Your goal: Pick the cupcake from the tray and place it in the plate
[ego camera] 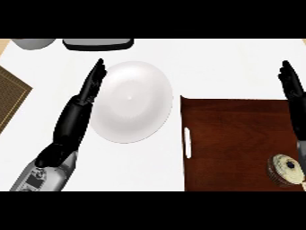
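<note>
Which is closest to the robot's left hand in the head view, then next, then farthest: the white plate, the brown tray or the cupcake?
From the left hand:
1. White plate, right beside it.
2. Brown tray, past the plate to the right.
3. Cupcake, at the tray's lower right.

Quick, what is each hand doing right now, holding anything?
Left hand: open, fingers straight, holding nothing, beside the plate.
Right hand: open, fingers straight, holding nothing; the cupcake sits on the tray.

light: bright, even | glare: soft sheen on plate (132,101) | shadows: faint
</note>
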Controlling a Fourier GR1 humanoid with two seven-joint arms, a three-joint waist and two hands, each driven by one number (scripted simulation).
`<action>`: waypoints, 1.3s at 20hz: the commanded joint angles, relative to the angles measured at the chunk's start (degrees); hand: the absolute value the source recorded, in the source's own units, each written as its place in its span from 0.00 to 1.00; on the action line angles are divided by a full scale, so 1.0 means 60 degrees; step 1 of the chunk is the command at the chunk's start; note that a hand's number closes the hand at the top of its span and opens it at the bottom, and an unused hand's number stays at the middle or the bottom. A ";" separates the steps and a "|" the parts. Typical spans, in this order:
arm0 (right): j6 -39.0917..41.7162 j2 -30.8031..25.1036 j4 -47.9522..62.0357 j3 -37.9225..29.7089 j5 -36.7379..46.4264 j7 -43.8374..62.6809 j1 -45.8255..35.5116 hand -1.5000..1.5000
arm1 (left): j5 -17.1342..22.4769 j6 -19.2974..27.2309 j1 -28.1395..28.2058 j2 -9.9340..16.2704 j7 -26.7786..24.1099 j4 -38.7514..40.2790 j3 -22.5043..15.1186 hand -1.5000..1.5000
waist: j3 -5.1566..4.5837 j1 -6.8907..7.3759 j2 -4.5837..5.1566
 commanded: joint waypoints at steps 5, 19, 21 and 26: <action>0.2868 -0.0370 -0.0165 -0.1360 -0.3572 0.1191 0.0849 1.00 | 0.1007 0.0072 0.1368 0.0786 0.1603 0.1198 0.1563 0.50 | -0.0153 -0.0006 -0.0134; 0.4695 -0.2423 -0.0814 -0.2643 -0.2313 -0.1228 0.4773 0.00 | 0.1609 -0.0657 0.1174 0.0845 0.2547 0.2010 0.2269 0.50 | -0.0175 -0.0050 -0.0129; 0.5076 -0.2846 -0.1059 -0.2617 -0.2172 -0.0898 0.5103 0.00 | 0.1918 -0.1228 0.1317 0.1145 0.2279 0.2328 0.2586 0.50 | -0.0181 -0.0057 -0.0125; 0.5643 -0.2983 -0.1364 -0.3068 -0.1653 -0.0616 0.5386 0.00 | 0.1657 -0.1229 0.1575 0.0877 0.2368 0.1944 0.2604 0.50 | -0.0173 0.0025 -0.0123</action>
